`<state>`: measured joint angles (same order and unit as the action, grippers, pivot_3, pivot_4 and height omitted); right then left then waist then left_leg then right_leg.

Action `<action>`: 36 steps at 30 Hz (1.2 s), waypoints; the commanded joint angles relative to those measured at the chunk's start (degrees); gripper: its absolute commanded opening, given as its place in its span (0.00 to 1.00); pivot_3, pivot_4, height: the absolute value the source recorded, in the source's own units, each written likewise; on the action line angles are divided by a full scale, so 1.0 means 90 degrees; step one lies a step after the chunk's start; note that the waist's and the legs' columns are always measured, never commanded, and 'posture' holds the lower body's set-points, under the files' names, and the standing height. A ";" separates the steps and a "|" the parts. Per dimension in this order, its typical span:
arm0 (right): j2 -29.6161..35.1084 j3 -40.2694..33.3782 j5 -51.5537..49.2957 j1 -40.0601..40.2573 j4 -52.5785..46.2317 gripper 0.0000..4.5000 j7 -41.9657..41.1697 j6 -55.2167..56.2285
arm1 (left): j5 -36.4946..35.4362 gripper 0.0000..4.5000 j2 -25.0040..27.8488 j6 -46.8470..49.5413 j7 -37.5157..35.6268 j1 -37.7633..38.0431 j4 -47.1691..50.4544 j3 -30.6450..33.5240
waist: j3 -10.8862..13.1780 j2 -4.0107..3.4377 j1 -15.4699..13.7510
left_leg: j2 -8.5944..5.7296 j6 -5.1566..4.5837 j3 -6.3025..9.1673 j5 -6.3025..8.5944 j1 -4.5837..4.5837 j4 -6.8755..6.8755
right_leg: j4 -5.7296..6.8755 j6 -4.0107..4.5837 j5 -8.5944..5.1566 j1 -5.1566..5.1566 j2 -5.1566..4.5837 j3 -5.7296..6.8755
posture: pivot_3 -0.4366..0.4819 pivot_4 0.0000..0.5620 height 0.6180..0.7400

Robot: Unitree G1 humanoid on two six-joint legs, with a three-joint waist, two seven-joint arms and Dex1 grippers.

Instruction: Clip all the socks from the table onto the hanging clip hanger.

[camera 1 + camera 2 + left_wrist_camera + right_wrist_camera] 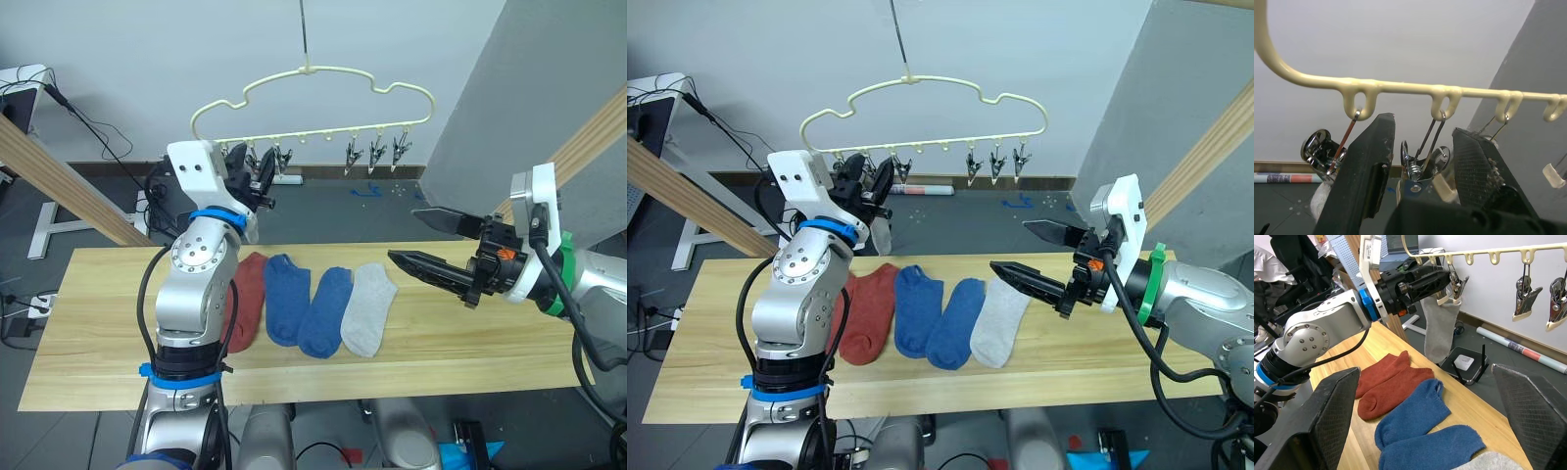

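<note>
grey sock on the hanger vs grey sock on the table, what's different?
The hung grey sock dangles upright from a clip on the hanger, beside the left gripper; the other grey sock lies flat on the table, next to a blue sock. The right gripper is open above the table. Both socks look alike in colour and size.

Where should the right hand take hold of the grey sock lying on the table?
Take the grey sock at its cuff end, the far end nearest the hanger. It lies flat, outermost in the row, with bare table on its right, so the open right hand could probably come down from above on that side without disturbing the blue sock beside it.
</note>
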<state>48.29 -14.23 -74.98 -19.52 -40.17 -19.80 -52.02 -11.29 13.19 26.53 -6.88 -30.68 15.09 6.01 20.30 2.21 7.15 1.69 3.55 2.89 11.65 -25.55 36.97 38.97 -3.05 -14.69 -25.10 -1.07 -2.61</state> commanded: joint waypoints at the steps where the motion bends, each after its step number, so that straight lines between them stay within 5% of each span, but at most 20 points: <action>1: 0.0066 -0.0027 -0.0141 0.0023 -0.0197 1.00 0.0034 0.0103 | 0.0015 0.48 -0.0014 -0.0132 0.0021 -0.0073 0.0103 0.0056 | 0.0000 0.0000 0.0004 | 0.0000 0.0000 0.0000 0.0000 0.0000 0.0000 | 0.0000 0.0000 0.0000 0.0000 0.0000 0.0000 | 0.14 0.66 1.00; 4: 0.0071 -0.0028 -0.0166 0.0036 -0.0203 1.00 0.0061 0.0104 | 0.0018 0.45 -0.0039 -0.0146 0.0052 -0.0098 0.0071 0.0070 | 0.0000 0.0001 0.0014 | 0.0000 0.0000 0.0000 0.0000 0.0000 0.0000 | -0.0001 0.0000 0.0000 0.0000 0.0000 -0.0001 | 0.14 0.66 1.00; 10: 0.0083 -0.0020 -0.0181 0.0054 -0.0207 1.00 0.0086 0.0112 | 0.0021 0.10 -0.0029 -0.0146 0.0038 -0.0108 0.0042 0.0057 | 0.0001 0.0001 0.0024 | 0.0000 0.0000 0.0000 0.0000 0.0000 0.0000 | -0.0001 0.0000 0.0000 0.0000 0.0000 0.0000 | 0.14 0.67 1.00; 13: 0.0086 -0.0018 -0.0187 0.0059 -0.0210 1.00 0.0093 0.0113 | 0.0015 0.00 -0.0025 -0.0140 0.0028 -0.0111 0.0038 0.0056 | 0.0001 0.0001 0.0030 | 0.0000 0.0000 0.0000 0.0000 0.0000 0.0000 | -0.0001 0.0000 0.0000 0.0000 0.0000 -0.0001 | 0.14 0.67 1.00; 20: 0.0113 0.0144 -0.0128 -0.0098 -0.0135 1.00 0.0204 0.0016 | -0.0079 0.00 -0.0008 -0.0045 -0.0011 -0.0162 0.0038 0.0104 | 0.0001 0.0001 0.0059 | 0.0000 0.0000 0.0000 0.0000 0.0000 -0.0001 | -0.0001 -0.0001 -0.0001 0.0000 0.0000 0.0000 | 0.15 0.67 1.00; 26: 0.0245 0.1256 0.0460 -0.0778 0.0349 1.00 0.1142 -0.0939 | -0.0284 0.00 0.0044 0.0216 -0.0038 -0.0190 0.0128 0.0276 | 0.0003 0.0001 0.0094 | 0.0000 0.0000 0.0000 0.0000 0.0001 0.0000 | 0.0000 -0.0001 -0.0001 0.0000 0.0000 -0.0001 | 0.16 0.69 1.00; 36: -0.1396 0.2226 0.1509 -0.1694 0.1596 1.00 0.2738 -0.2226 | -0.1047 0.00 0.0182 0.1035 -0.0071 -0.0254 0.0469 0.0724 | 0.0012 -0.0002 0.0101 | 0.0004 0.0000 -0.0003 0.0000 -0.0002 -0.0007 | 0.0000 -0.0001 -0.0001 -0.0009 0.0003 -0.0006 | 0.19 0.69 1.00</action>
<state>37.44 4.47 -63.19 -34.42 -25.83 3.07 -71.36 -19.60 14.21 34.97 -7.44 -32.37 17.23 11.44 20.41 2.20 8.06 1.74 3.55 2.87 11.65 -25.57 36.92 38.96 -3.06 -14.70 -25.18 -1.04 -2.65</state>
